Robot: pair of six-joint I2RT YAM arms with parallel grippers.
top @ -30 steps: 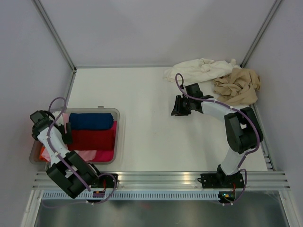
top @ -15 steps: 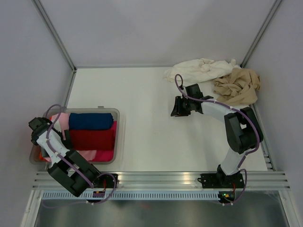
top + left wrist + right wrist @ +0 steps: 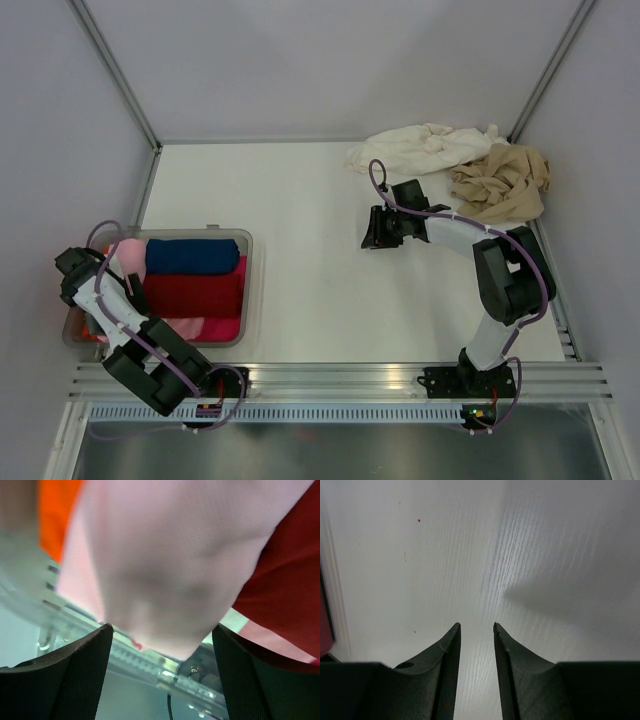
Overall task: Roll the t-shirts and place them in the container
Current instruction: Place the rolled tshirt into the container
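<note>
- Pink tee [image 3: 126, 250]: bunched in the tray's [image 3: 247, 290] 10 o'clock corner, just left of the navy roll [image 3: 192, 255]. L wrist cam sees it up close and blurred, filling most of the view.
- L gripper [image 3: 162, 627]: at the tray's 9 o'clock edge, fingers spread wide. Pink cloth swells between them and meets both tips; can't tell if it's pinched or only resting there.
- Cream-white tee [image 3: 415, 148]: crumpled heap at the table's [image 3: 300, 200] 1 o'clock, by the back wall, not rolled.
- Tan tee [image 3: 505, 185]: crumpled too, approx 2 o'clock on the table, touching the cream-white tee at that one's 4 o'clock side.
- R gripper [image 3: 477, 624]: over bare tabletop, at approx 8 o'clock from the cream-white tee, near but apart. Fingers a narrow gap apart, nothing between.
- Tray: clear plastic, at the table's 8 o'clock. Navy roll lies at its back, w/ red roll [image 3: 195, 293] just in front, touching.
- Orange cloth [image 3: 57, 515]: beside the pink tee, at the tray's wall.
</note>
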